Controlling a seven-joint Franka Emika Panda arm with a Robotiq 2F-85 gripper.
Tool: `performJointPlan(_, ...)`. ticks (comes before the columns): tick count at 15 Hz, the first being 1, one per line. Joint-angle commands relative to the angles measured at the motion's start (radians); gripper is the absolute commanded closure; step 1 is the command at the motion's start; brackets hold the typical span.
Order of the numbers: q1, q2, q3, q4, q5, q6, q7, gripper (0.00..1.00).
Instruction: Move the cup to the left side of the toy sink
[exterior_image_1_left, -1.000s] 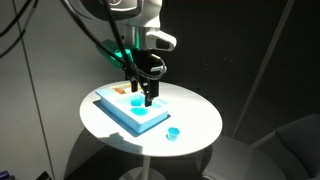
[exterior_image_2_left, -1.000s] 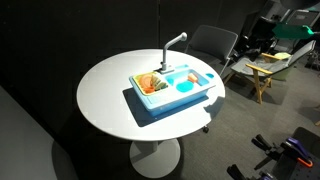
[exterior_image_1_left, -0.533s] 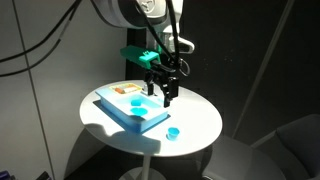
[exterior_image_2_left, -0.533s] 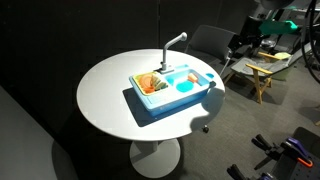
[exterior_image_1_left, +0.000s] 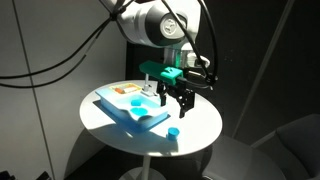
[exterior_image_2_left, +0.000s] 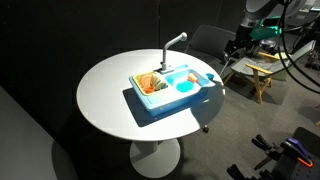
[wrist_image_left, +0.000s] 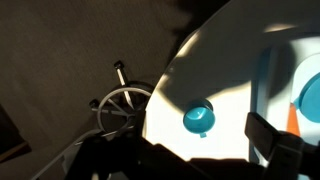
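Note:
The cup is a tiny bright blue round cup standing upright on the white round table, near its edge and apart from the toy sink. In the wrist view the cup lies between my fingers' lines, with nothing in it. The toy sink is light blue with an orange-white patch; an exterior view shows its basin and curved faucet. My gripper hangs open and empty above the table, just above and behind the cup. It is also in the wrist view.
The table edge runs close by the cup in the wrist view, with a spoked base on the dark floor below. A dark chair with wooden armrests is beyond the table.
My gripper has moved from above the sink sideways toward the table's edge and now hangs over the cup. Cup and sink have not moved.

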Motion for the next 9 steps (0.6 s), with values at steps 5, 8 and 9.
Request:
performJointPlan(5, -0.042, 0.153, 0.019, 0.167, 0.007, 0.005, -0.118, 0.0)
performJointPlan(8, -0.046, 0.207, 0.034, 0.219, 0.012, 0.025, -0.148, 0.0)
performJointPlan(9, -0.049, 0.223, 0.043, 0.231, 0.017, 0.037, -0.16, 0.0)
